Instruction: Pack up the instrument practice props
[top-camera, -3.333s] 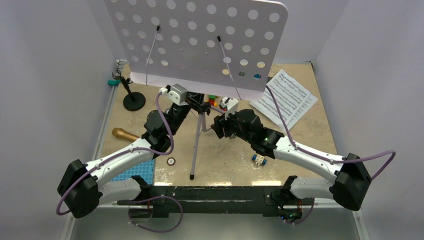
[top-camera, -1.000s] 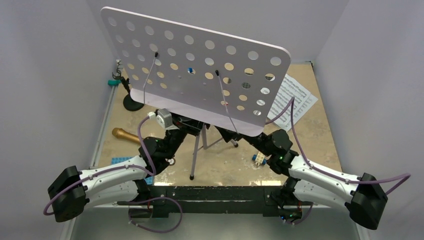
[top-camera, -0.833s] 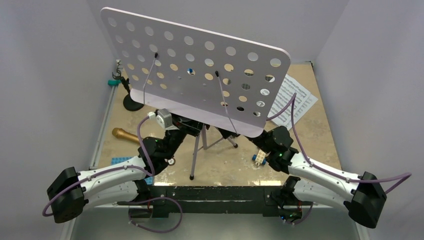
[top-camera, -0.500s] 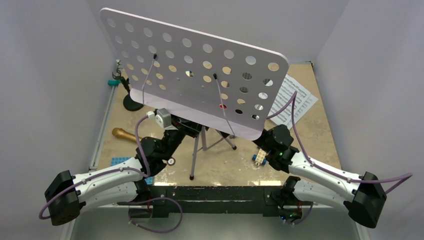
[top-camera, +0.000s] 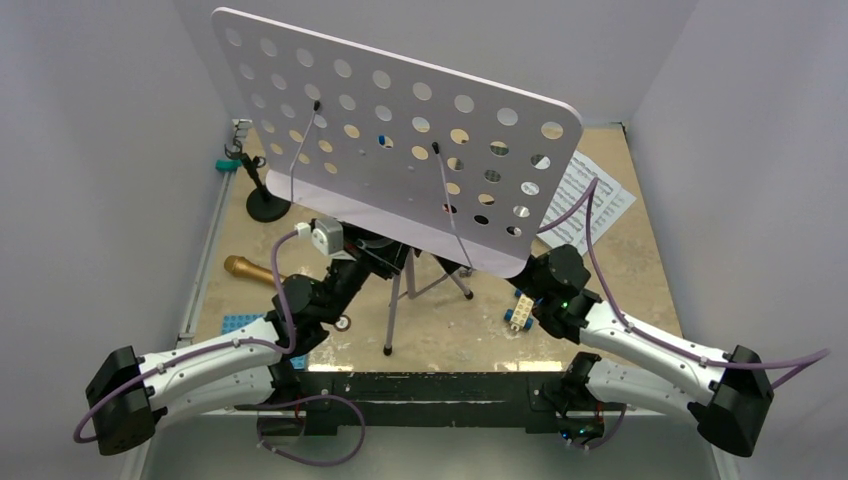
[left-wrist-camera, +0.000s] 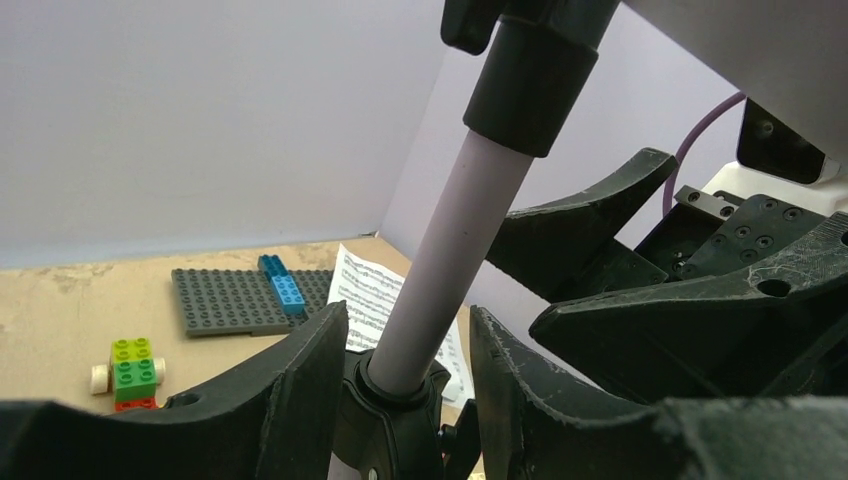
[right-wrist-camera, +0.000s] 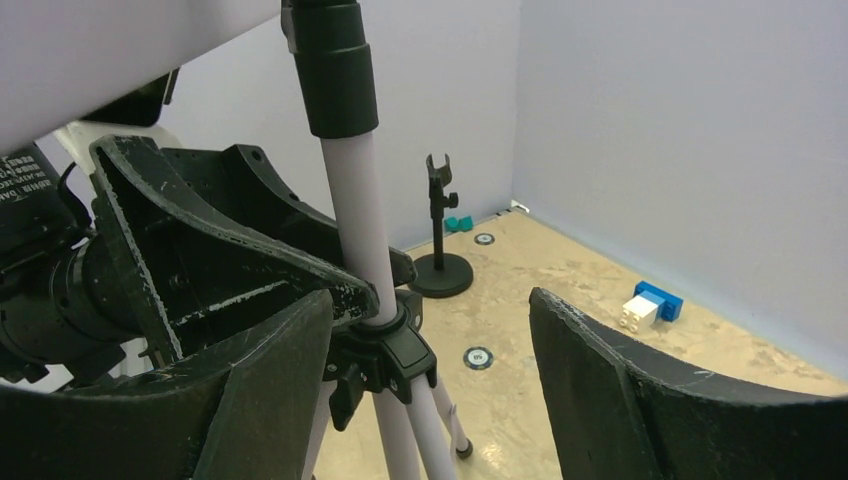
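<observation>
The lavender music stand stands mid-table, its perforated desk (top-camera: 400, 150) tilted over both grippers and its tripod legs (top-camera: 395, 310) below. My left gripper (left-wrist-camera: 405, 315) is open, one finger on each side of the stand's pole (left-wrist-camera: 450, 250) just above its black collar (left-wrist-camera: 390, 410). My right gripper (right-wrist-camera: 430, 300) is wide open around the same pole (right-wrist-camera: 360, 230), which stands close to its left finger. A gold microphone (top-camera: 250, 269) lies at the left. The black mic stand (top-camera: 267, 205) is upright behind it. White sheet music (top-camera: 590, 200) lies at the back right.
A white-and-blue brick (top-camera: 519, 312) sits by my right wrist. A blue studded plate (top-camera: 245, 322) lies under my left arm, with a small round chip (top-camera: 343, 322) beside it. A grey baseplate (left-wrist-camera: 240, 300) and a green-yellow brick (left-wrist-camera: 130, 365) lie behind the stand. Walls close in on three sides.
My left jaws have widened off the stand's pole. The right jaws opened a little more. The desk has shifted slightly right and my left arm has drawn back a bit.
</observation>
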